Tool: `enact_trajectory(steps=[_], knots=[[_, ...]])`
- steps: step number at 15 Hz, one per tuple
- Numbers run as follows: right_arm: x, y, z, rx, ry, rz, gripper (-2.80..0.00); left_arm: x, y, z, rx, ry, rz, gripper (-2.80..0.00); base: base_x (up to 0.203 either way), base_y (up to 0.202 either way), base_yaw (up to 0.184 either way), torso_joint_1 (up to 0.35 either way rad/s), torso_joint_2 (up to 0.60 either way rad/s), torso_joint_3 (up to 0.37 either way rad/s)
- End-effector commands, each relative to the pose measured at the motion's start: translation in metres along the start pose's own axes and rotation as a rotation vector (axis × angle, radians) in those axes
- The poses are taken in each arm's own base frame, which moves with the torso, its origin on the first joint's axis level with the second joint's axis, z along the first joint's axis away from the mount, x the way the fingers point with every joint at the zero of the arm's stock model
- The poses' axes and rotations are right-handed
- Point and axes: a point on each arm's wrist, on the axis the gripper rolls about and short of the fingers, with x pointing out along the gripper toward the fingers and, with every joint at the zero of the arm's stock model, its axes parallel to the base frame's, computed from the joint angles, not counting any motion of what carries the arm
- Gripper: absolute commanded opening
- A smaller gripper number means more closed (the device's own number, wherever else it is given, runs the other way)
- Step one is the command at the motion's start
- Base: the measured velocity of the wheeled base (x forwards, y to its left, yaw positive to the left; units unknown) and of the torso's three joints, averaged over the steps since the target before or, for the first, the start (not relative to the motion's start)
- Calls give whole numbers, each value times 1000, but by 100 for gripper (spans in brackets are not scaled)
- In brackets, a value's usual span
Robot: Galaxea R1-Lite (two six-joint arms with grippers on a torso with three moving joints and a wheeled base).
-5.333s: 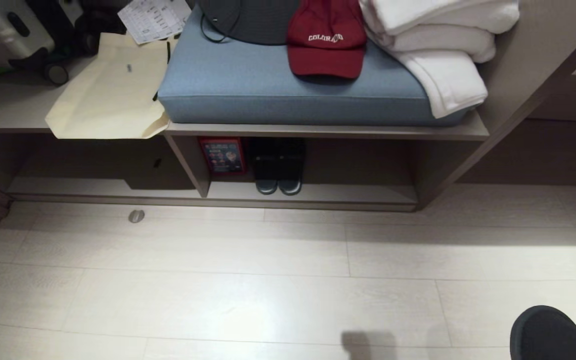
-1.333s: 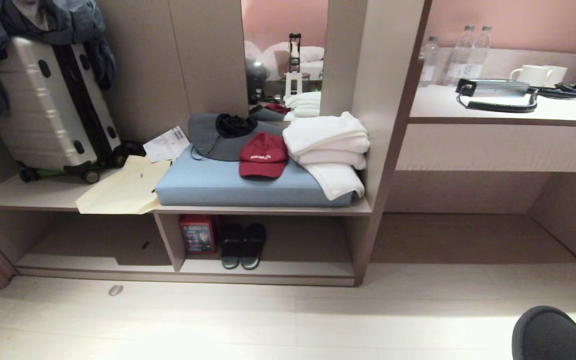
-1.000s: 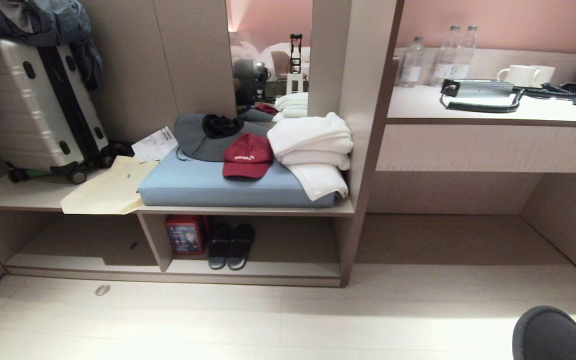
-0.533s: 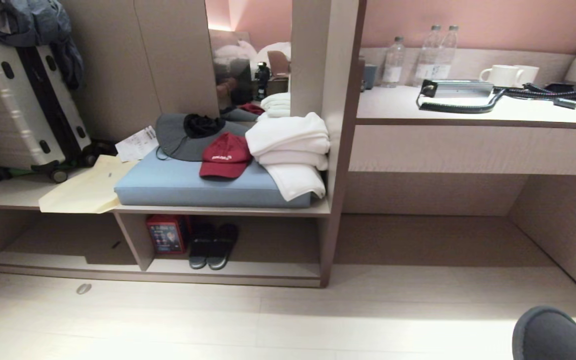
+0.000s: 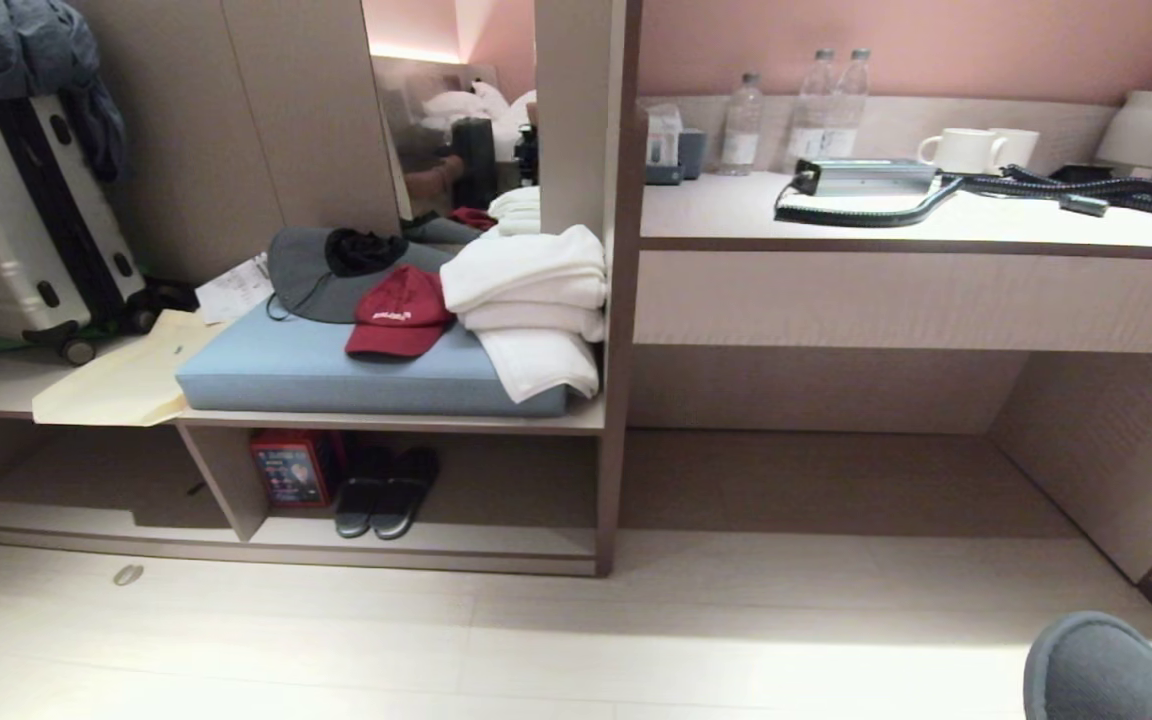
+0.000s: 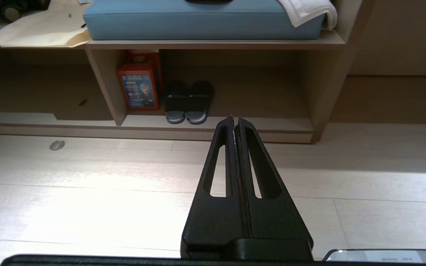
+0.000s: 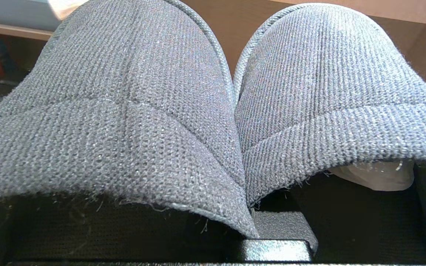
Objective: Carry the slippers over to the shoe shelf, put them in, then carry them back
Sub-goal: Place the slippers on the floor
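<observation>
The right gripper (image 7: 252,225) is clamped tight on the slippers (image 7: 213,111), held side by side, filling its view and hiding its fingers; they show cut off at the head view's lower right corner. The left gripper (image 6: 235,120), pressed together and empty, hangs over the floor (image 6: 87,192). Beyond, the shoe shelf (image 5: 496,540) holds dark shoes (image 5: 386,495).

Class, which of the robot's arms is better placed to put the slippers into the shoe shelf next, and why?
Right. The right gripper already holds the slippers, pinched together. The left gripper is shut and empty, pointing over the floor before the shoe shelf.
</observation>
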Motion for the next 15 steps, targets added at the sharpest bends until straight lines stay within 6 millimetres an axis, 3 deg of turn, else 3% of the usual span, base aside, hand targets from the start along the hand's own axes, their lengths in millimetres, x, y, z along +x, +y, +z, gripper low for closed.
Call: enact_trajectory(steps=[1, 15], knots=[[0, 0, 0, -1, -2, 0, -280, 0, 0, 0, -1, 1, 0, -280, 0, -197, 1, -4, 1, 4], [0, 0, 0, -2, -2, 0, -280, 0, 0, 0, -1, 1, 0, -280, 0, -192, 2, 2, 2, 4]])
